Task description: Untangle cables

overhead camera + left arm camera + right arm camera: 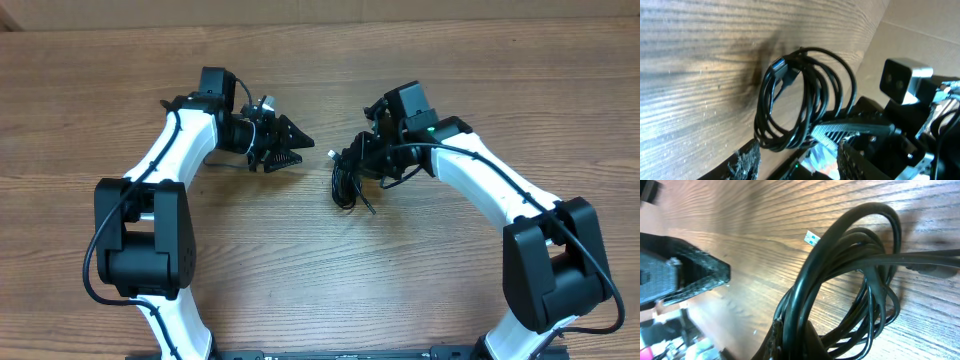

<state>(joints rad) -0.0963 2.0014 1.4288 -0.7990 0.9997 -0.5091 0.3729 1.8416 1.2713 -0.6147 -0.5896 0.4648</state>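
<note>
One cable bundle [345,183] was clamped in the closed right gripper [360,165]; left gripper [298,150] opposite stood half open, empty. One wooden table [320,285] lay beneath

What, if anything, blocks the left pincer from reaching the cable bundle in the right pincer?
Probably nothing, so likely yes. The left pincer is open and faces the cable bundle across bare table. The right pincer grips the bundle's far side, leaving the near loops exposed.

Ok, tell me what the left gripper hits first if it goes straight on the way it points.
Probably the cables, bunched in the right gripper just ahead; heights are hard to judge.
</note>
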